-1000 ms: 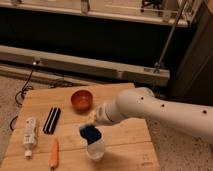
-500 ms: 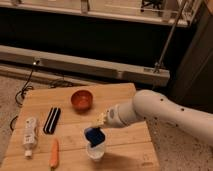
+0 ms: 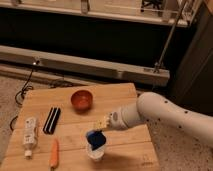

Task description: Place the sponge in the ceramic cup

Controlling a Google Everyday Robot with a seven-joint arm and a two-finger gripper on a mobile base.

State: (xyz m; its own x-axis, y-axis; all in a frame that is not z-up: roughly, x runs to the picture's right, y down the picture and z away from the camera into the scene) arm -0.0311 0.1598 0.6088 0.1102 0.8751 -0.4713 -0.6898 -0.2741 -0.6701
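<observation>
The sponge [image 3: 95, 138] sits in the mouth of the ceramic cup [image 3: 96, 155], near the front edge of the counter [image 3: 131, 151]. The pincer [image 3: 99, 127] is just above it. Whether it grips the sponge, I cannot tell. The task looks almost complete; the sponge only needs to rest inside, free.

The small dark-blue soft sponge [image 3: 94, 138] sits at the mouth of the small plain white glossy ceramic cup [image 3: 96, 156], tilted, with its lower part inside the rim and its upper part sticking out. The cup stands upright near the front edge of the wooden table [image 3: 125, 145]. The gripper [image 3: 99, 128] is at the sponge's upper edge.
</observation>
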